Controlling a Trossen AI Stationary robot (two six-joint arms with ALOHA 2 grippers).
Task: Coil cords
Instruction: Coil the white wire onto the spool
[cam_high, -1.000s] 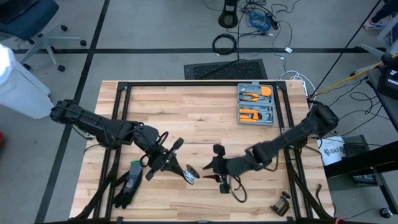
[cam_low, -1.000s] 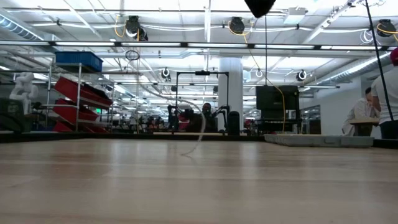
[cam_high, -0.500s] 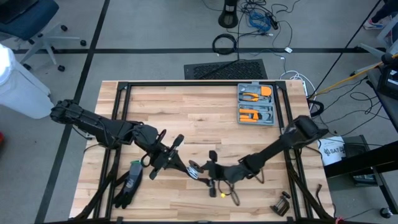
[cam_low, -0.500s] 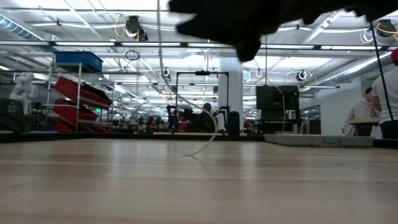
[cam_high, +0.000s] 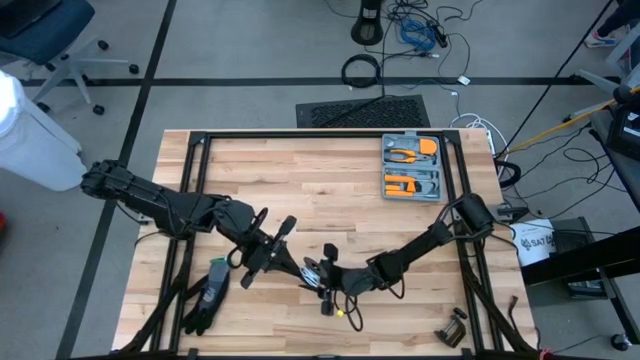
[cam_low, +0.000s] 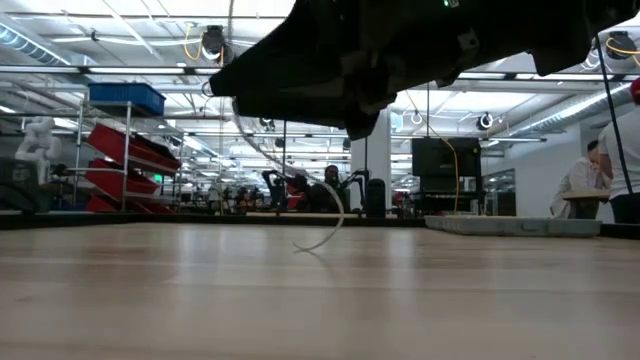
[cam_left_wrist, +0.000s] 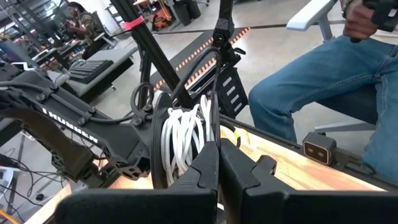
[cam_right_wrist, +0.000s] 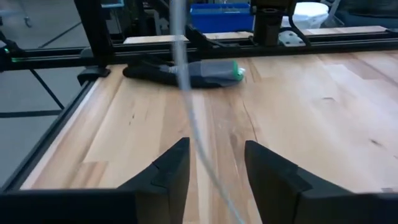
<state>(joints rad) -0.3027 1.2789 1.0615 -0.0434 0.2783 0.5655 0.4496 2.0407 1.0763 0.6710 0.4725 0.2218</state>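
I see the tool case (cam_high: 412, 169) far right holding orange tools (cam_high: 404, 184); my left gripper (cam_high: 306, 269) pinches the cords (cam_high: 313, 270), right gripper (cam_high: 327, 277) spread empty.

Lighting: bright, even, from overhead ceiling lamps (cam_low: 213, 42). Shadows faint. Thin white cord (cam_right_wrist: 186, 93) just beyond right pincer (cam_right_wrist: 214, 168) was blurred.

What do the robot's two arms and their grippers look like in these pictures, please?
Both arms are dark, jointed and slim, with thin black cables along them. The left gripper has two flat black wedge-shaped fingers; the arm seen beyond it carries white "TROSSEN" lettering. The right gripper has two matte black, angular fingers. No coloured stripes show on the arms or grippers.
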